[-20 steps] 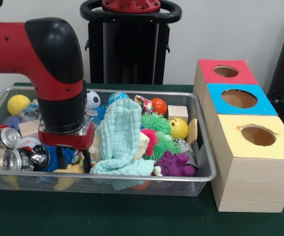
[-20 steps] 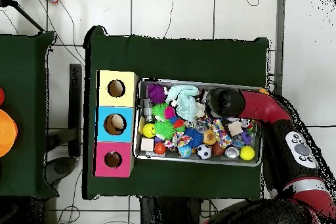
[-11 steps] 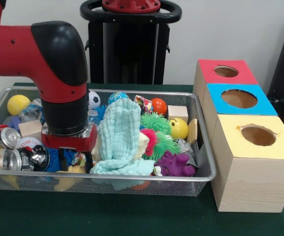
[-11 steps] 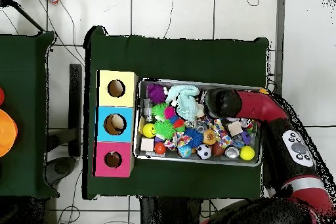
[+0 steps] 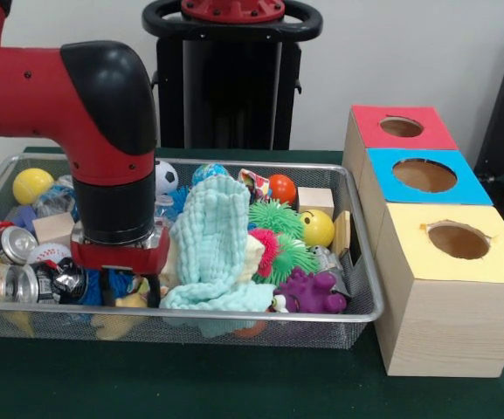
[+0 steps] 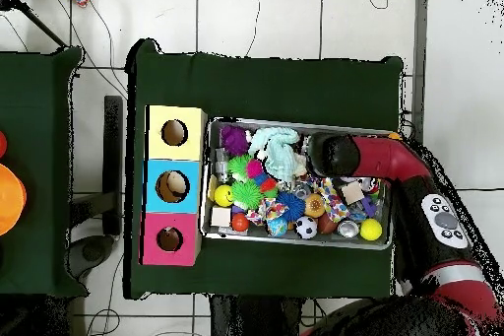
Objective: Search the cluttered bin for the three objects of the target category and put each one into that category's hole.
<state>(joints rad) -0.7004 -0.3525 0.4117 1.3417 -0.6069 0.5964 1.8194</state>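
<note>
Which category is wanted I can't tell; everything sits jumbled in the wire bin (image 5: 356, 262), with the three-holed box (image 5: 444, 288) just beside it on the counter. The gripper (image 5: 127, 292) is down among the cans and a blue thing, beside the mint cloth (image 5: 217, 244); the jaws are open. My worry is it snags that cloth or pinches a neighbour.

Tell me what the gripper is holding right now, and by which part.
Cannot be told. The gripper is down among the clutter at one end of the wire bin, and its tips are hidden by toys and mesh.
</note>
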